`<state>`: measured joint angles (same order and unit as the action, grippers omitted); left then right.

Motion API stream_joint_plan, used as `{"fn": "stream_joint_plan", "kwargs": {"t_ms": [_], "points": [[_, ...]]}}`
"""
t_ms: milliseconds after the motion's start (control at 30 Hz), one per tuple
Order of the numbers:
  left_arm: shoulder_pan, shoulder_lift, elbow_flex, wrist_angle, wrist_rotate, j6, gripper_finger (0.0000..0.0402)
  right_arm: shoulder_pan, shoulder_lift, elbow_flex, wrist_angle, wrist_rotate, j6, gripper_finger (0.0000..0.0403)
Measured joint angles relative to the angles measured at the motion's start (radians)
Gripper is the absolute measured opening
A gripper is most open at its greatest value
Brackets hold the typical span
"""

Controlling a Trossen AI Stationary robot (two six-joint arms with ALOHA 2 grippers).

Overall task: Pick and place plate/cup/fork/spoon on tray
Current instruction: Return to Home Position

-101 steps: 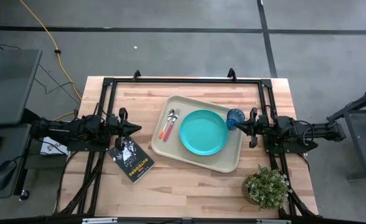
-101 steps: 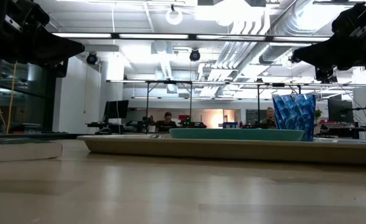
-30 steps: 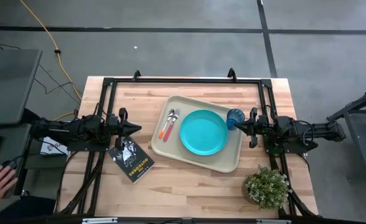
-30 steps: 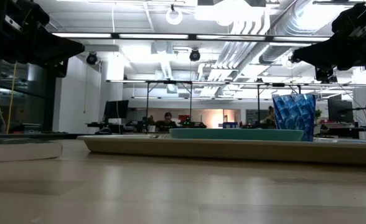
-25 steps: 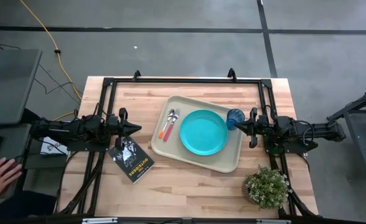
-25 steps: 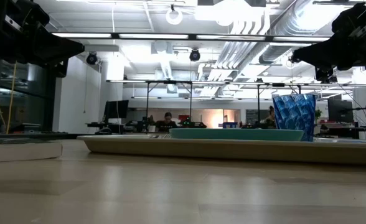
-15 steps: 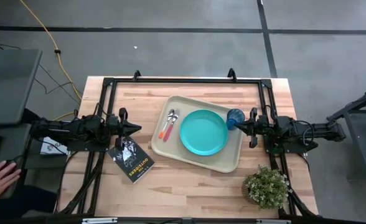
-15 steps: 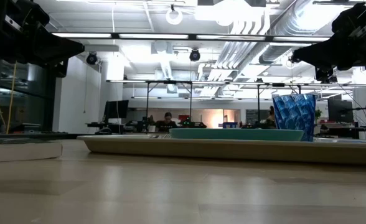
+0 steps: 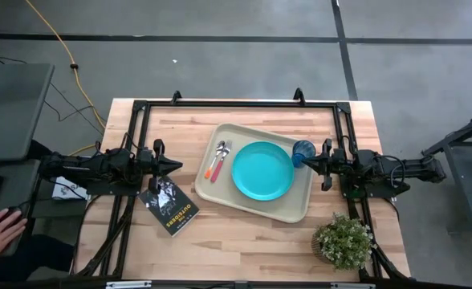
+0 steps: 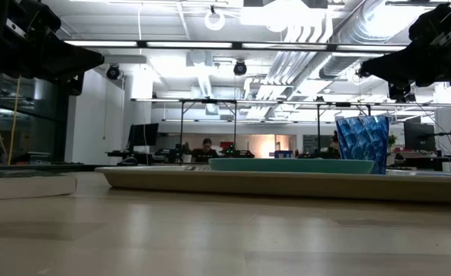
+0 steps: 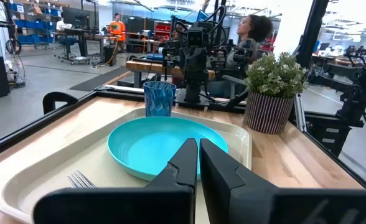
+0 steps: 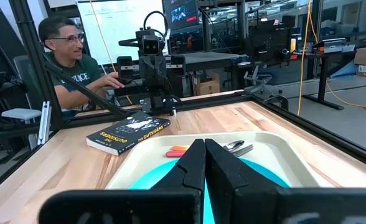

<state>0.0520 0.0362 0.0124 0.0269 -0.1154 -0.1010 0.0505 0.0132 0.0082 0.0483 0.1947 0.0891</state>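
At the table's (image 9: 244,241) near edge a potted plant (image 9: 343,241) stands on the right and a dark book (image 9: 172,207) lies on the left. Beyond them the beige tray (image 9: 288,210) sits mid-table, slightly askew. The turquoise plate (image 9: 262,171) lies flat at its centre. The orange-handled spoon (image 12: 178,149) and pink-handled fork (image 11: 80,179) lie side by side along its left end. The blue cup (image 9: 303,150) stands upright in the far right corner, just beside the plate. The left gripper (image 9: 177,166) hangs over the table's left side, above the book's corner, fingers pressed together and empty. The right gripper (image 9: 305,163) hangs on the right, close to the cup, likewise clenched on nothing.
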Motion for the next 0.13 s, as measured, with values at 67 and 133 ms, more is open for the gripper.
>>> {"fn": "stream_joint_plan", "kwargs": {"t_ms": [67, 133], "points": [[0.000, 0.000, 0.000, 0.000, 0.000, 0.000, 0.0000, 0.000, 0.000, 0.000, 0.000, 0.000, 0.000, 0.0000], [0.000, 0.000, 0.000, 0.000, 0.000, 0.000, 0.0000, 0.000, 0.000, 0.000, 0.000, 0.000, 0.000, 0.0000]]}}
